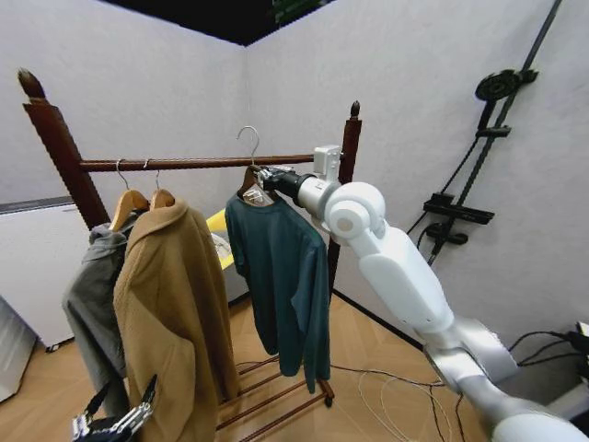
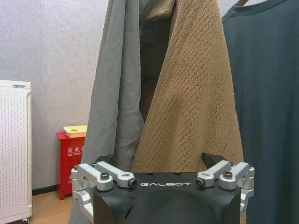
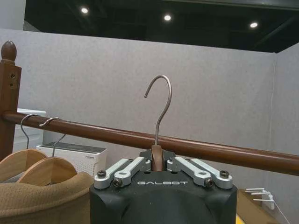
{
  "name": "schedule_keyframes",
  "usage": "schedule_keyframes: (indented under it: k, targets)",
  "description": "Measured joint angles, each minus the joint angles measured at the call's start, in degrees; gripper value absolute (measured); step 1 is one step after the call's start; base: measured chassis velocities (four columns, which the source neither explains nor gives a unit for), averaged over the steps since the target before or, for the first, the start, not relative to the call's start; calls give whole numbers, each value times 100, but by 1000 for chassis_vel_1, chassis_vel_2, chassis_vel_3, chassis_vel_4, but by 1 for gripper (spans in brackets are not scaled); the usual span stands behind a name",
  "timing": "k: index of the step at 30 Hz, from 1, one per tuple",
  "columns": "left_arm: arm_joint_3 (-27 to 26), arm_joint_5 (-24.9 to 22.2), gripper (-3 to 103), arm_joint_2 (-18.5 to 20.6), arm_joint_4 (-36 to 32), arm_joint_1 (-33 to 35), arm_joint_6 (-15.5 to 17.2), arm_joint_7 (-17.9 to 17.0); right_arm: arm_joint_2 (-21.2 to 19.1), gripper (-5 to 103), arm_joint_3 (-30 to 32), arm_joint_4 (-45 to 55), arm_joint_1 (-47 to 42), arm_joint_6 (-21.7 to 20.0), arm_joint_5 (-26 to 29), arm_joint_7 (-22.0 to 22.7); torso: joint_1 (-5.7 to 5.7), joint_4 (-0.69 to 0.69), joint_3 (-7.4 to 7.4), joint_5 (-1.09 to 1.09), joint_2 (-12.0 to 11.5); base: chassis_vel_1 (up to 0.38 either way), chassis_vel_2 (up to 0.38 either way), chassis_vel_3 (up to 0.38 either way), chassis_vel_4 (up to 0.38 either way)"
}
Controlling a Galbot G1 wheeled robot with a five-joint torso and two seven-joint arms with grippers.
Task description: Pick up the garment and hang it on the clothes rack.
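Garment: the dark teal top (image 1: 281,276) hangs from its wooden hanger (image 1: 250,184), held up by the right claw just in front of the rack's bar, right of the tan coat (image 1: 175,304) and the grey jacket (image 1: 92,304).
Right claw: the right claw (image 1: 265,180) is pinching the hanger's neck at the base of the wire hook; in the right wrist view its fingers (image 3: 122,169) are pressed in on the wooden neck from both sides.
Hook: the metal hook (image 3: 160,107) stands upright with its curl above the bar (image 3: 196,148), apparently not yet seated over it (whether it lies nearer or farther than the bar I cannot tell from here).
Clothes rack: the dark wooden rack (image 1: 348,157) already carries the two coats on the left part of the bar; the stretch by the right post looks free.
Left claw: the left claw (image 1: 115,424) sits low and near, in front of the coats, fingers spread and idle.
Risk, missed bar: if the hook comes down on the near side of the bar, releasing drops the top to the floor.
Risk, twist: the grip is on a narrow neck, so the hanging weight could turn the hanger and point the hook away.
Risk, snag: drifting left could press the top against the tan coat's shoulder.
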Motion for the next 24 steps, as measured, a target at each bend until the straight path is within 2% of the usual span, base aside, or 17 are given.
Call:
schedule_keyframes:
  k: [8,22,24]
  targets:
    - [0,0,100,0,0,0,0,1,375,9,-240,-405,21,-67,-45,171,0,0,0,1,0,0,0,0,0]
    - [0,0,100,0,0,0,0,0,482,9,-287,-733,-286,-62,-352,52,0,0,0,2,0,0,0,0,0]
    - [0,0,100,0,0,0,0,0,465,8,-277,-631,-371,62,-369,19,0,0,0,2,0,0,0,0,0]
